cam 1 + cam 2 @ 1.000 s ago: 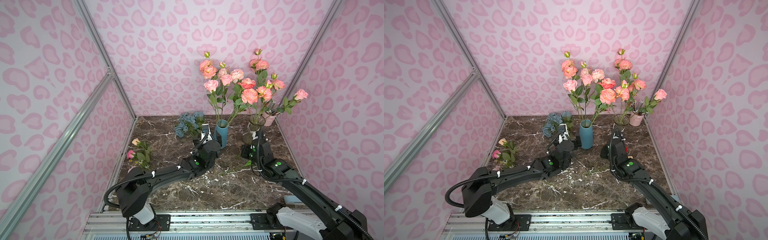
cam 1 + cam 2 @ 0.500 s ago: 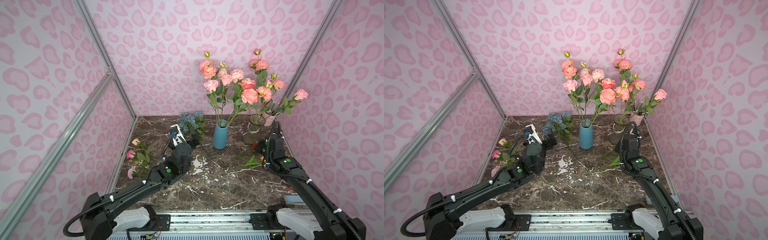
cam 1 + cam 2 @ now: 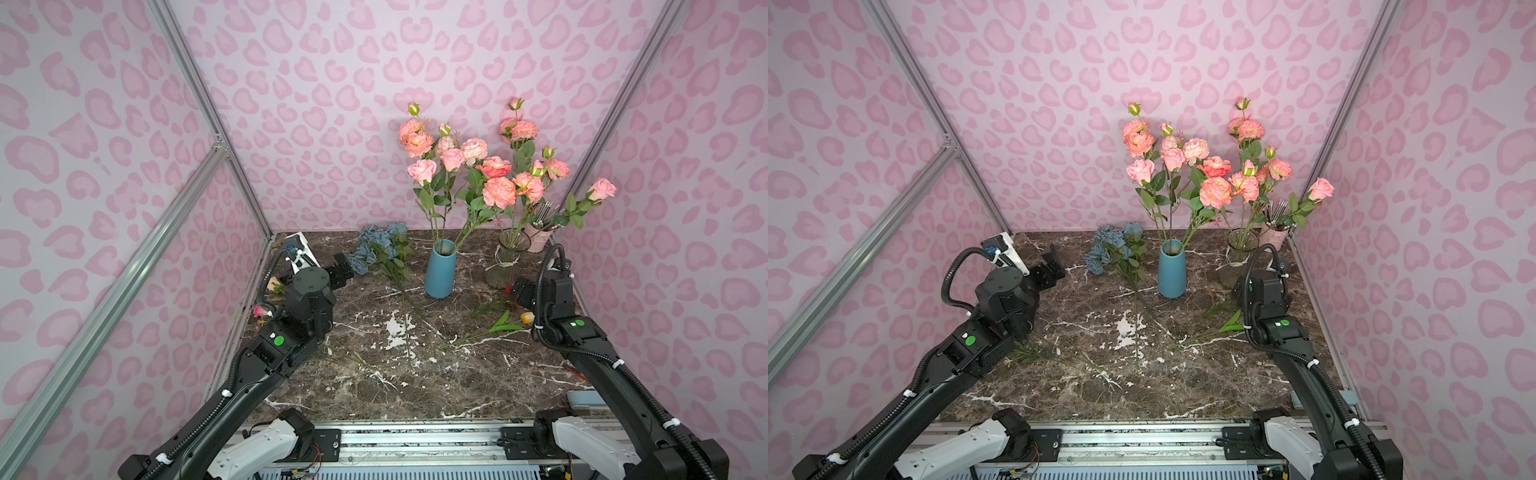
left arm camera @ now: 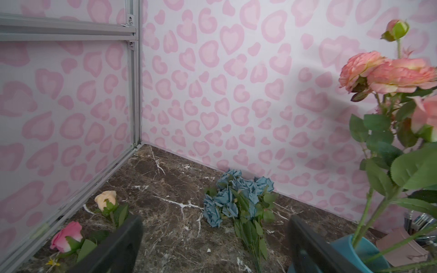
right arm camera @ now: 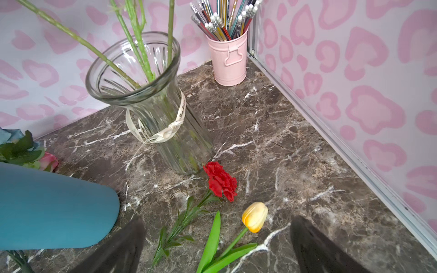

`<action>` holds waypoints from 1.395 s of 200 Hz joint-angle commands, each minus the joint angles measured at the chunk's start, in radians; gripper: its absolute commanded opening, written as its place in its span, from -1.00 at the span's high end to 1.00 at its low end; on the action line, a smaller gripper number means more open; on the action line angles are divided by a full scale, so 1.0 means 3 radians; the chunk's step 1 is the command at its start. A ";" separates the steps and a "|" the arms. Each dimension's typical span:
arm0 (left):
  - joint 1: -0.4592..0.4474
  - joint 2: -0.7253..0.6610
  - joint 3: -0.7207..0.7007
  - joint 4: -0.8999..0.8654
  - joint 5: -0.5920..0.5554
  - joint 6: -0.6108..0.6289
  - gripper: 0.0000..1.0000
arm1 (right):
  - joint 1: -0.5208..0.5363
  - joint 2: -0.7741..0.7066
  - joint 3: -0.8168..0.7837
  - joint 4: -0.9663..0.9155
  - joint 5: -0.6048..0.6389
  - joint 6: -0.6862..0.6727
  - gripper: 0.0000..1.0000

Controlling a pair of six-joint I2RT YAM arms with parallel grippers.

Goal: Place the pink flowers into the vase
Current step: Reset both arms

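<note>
Several pink flowers (image 3: 498,192) (image 3: 1214,192) stand upright in a blue vase (image 3: 440,270) (image 3: 1172,270) and in a glass vase (image 3: 505,262) (image 5: 165,132) at the back. One more pink rose (image 3: 260,311) (image 4: 67,236) lies on the table by the left wall. My left gripper (image 3: 340,266) (image 4: 215,236) hangs open and empty between that rose and the blue vase. My right gripper (image 3: 519,293) (image 5: 216,236) is open and empty, in front of the glass vase.
A dusty-blue bunch (image 3: 376,247) (image 4: 231,198) lies left of the blue vase. A cream rose (image 4: 106,199) lies near the loose pink one. A red bloom (image 5: 221,180) and a yellow tulip (image 5: 255,216) lie under my right gripper. A pink pencil cup (image 5: 229,63) fills the back right corner.
Both arms have drawn away from the vases: the left gripper swung toward the left wall, the right gripper shifted toward the right wall.
</note>
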State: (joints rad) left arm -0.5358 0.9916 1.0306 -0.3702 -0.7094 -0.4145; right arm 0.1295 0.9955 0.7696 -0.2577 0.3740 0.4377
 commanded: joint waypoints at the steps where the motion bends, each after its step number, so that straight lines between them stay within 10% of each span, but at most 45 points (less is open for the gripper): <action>1: 0.0245 0.0094 0.0087 -0.0311 0.0697 0.0190 -0.95 | -0.0004 -0.0101 -0.0036 0.0235 0.0127 0.0107 -0.96; 40: 0.0362 0.0237 0.0093 -0.0258 0.0545 0.0229 -0.95 | -0.0020 -0.0194 -0.0118 0.0361 0.0456 0.0034 -0.97; 115: 0.0897 0.0146 -0.0720 0.1058 0.1398 0.0610 -0.95 | -0.0307 -0.0790 -0.2054 0.3627 -0.0066 -0.0737 -0.97; 216: 0.1506 0.0046 -0.1917 0.2572 0.1613 0.1173 -0.95 | -0.0428 -0.0255 -0.2489 0.4336 -0.0355 -0.1124 -0.97; 279: 0.1694 0.0860 -0.2280 0.3889 0.2129 0.1240 -0.95 | -0.0453 0.0224 -0.2561 0.4890 -0.0571 -0.1078 -0.97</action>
State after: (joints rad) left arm -0.0345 1.1824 0.3775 0.5365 -0.1917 -0.0639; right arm -0.0059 1.0336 0.0074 1.0691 0.2363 0.1146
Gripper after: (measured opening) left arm 0.973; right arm 0.984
